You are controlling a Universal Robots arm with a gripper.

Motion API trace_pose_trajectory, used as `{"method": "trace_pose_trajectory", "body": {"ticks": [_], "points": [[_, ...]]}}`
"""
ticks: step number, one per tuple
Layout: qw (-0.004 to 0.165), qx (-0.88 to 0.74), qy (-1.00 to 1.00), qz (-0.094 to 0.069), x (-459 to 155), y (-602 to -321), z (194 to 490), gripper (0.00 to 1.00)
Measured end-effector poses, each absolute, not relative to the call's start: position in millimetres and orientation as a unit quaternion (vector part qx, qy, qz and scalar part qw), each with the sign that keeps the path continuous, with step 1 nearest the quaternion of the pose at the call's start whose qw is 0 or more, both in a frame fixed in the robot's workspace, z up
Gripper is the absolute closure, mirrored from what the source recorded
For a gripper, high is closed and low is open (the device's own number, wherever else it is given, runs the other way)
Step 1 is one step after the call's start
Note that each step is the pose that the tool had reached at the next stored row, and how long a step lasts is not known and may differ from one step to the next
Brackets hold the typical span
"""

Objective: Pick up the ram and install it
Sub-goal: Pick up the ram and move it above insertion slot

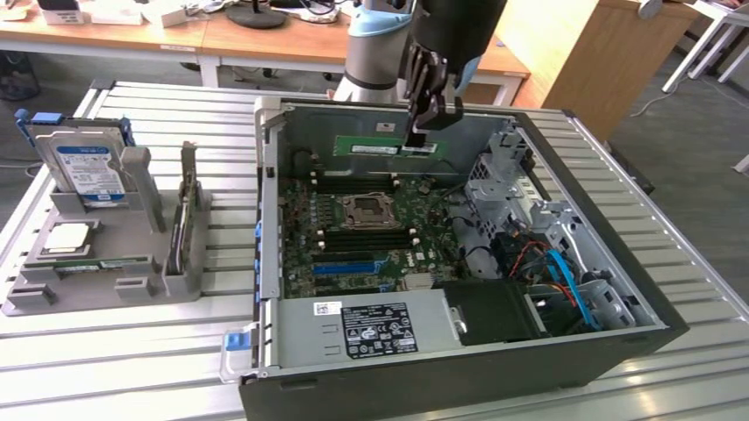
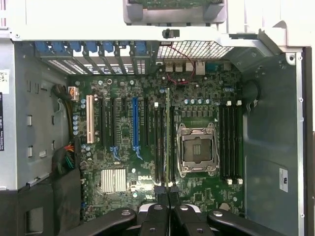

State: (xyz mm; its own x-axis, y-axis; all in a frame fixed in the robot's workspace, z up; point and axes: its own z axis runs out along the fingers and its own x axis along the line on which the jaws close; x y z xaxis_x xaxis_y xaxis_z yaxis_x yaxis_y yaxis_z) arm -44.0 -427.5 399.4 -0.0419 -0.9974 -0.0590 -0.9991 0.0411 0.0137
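We find the gripper (image 1: 419, 139) inside the open case (image 1: 655, 289), with its jaws clamped on the ram (image 1: 374, 145). In the exterior view the grip falls off the ram's middle toward that view's right, and the stick extends level to both sides, farther toward that view's left. The ram stands on its long edge and is raised above the motherboard (image 1: 339, 254), in front of the far wall of the case. In the wrist view the gripper (image 2: 168, 191) pinches the ram (image 2: 168, 132) between two dark fingers (image 2: 158, 196). We see the stick edge-on as a thin line running lengthwise over the motherboard (image 2: 123, 206). This line lies parallel to the slots (image 2: 160, 142) just beside the CPU socket (image 2: 197, 147), on the side toward the blue expansion slot (image 2: 135, 123). We cannot tell whether the lower edge of the ram touches a slot. A power supply (image 1: 363, 329) occupies the near end of the case in the exterior view. A grey fixture (image 1: 70, 294) stands on the slatted table (image 1: 117, 368) at the exterior view's left, well apart from the gripper. It holds an upright hard drive (image 1: 84, 165), a silver CPU chip (image 1: 65, 237), a second ram (image 1: 105, 263) lying flat, and an upright card (image 1: 182, 219).
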Motion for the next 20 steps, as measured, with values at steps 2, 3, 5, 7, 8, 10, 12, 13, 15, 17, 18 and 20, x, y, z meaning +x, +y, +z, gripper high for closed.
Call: {"method": "trace_pose_trajectory", "body": {"ticks": [2,3,5,7,8,10,12,13,15,17,18,20], "points": [[0.017,-0.692,0.721,0.025,-44.0,-427.5,397.2,0.88],[0.017,-0.692,0.721,0.025,-44.0,-427.5,396.2,0.88],[0.017,-0.692,0.721,0.025,-44.0,-427.6,394.1,0.88],[0.017,-0.692,0.721,0.025,-44.1,-427.5,392.4,0.88],[0.017,-0.692,0.721,0.025,-44.0,-427.6,391.5,0.88],[0.017,-0.692,0.721,0.025,-44.1,-427.6,389.7,0.88],[0.017,-0.692,0.721,0.025,-44.1,-427.6,387.7,0.88],[0.017,-0.692,0.721,0.025,-44.0,-427.5,386.8,0.88],[0.017,-0.692,0.721,0.025,-44.0,-427.5,385.0,0.88],[0.017,-0.692,0.721,0.025,-44.0,-427.5,383.3,0.88],[0.017,-0.692,0.721,0.025,-44.0,-427.5,382.4,0.88],[0.017,-0.692,0.721,0.025,-44.0,-427.6,380.5,0.88]]}}
